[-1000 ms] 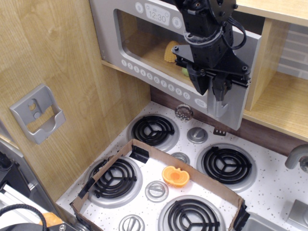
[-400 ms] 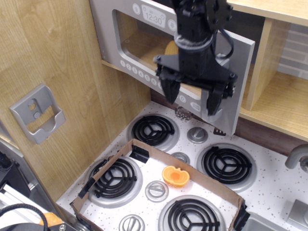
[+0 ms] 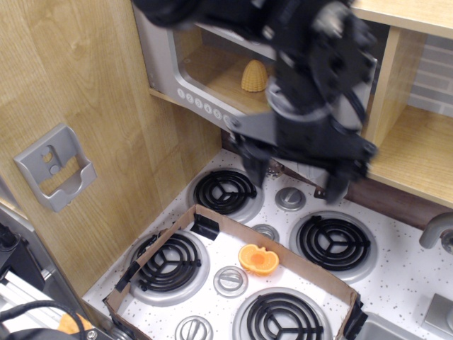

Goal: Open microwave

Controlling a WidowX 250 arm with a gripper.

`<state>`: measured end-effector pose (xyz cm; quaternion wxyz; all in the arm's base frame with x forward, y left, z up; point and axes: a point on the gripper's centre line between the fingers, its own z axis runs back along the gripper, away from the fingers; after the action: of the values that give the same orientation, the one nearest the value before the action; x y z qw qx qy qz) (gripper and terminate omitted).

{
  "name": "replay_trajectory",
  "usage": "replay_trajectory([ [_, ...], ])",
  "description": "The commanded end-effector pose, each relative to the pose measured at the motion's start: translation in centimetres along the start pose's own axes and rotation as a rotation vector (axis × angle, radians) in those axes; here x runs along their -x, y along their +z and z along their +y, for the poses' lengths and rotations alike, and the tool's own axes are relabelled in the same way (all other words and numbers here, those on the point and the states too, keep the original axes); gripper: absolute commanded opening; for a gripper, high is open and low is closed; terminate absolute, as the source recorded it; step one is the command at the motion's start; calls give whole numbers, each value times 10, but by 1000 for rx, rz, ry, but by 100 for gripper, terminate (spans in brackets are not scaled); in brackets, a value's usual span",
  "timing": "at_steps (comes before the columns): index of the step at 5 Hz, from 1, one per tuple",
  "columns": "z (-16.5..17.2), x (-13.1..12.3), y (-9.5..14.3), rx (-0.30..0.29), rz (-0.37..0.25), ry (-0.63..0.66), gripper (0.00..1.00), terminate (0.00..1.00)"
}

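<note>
The grey toy microwave (image 3: 164, 67) hangs at the upper left, with its window door and a row of round white buttons (image 3: 200, 104) along the bottom. The door stands swung partly out from the cabinet. A yellow toy (image 3: 253, 76) shows inside through the window. My black gripper (image 3: 296, 178) is blurred in front of the door's right part, below its lower edge. Its two fingers (image 3: 255, 170) are spread wide and hold nothing. The arm hides the door's handle and clock panel.
A toy stove with black coil burners (image 3: 225, 193) lies below. A low cardboard box (image 3: 177, 228) sits on it with an orange toy half (image 3: 258, 259) inside. A grey holder (image 3: 53, 168) is on the left wooden wall. Wooden shelves (image 3: 410, 159) are at the right.
My gripper has opened wide, let go of the door's right edge, and moved back. The door has swung further out.
</note>
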<state>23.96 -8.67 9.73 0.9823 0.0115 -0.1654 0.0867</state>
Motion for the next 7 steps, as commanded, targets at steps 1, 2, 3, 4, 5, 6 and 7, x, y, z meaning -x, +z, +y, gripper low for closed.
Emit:
replay_trajectory([
  [1, -67, -35, -15, 174, -138, -284, 100, 0],
  [2, -86, -52, -19, 178, -136, -410, 100, 0],
  [3, -92, -60, -17, 161, -149, -536, 100, 0],
  [4, -96, -62, -15, 113, -148, -601, 100, 0],
  [5, -80, -76, -25, 109, -156, -714, 100, 0],
  [6, -59, -85, -41, 142, -193, -805, 100, 0],
  [7, -40, -82, -50, 108, -182, -757, 100, 0],
])
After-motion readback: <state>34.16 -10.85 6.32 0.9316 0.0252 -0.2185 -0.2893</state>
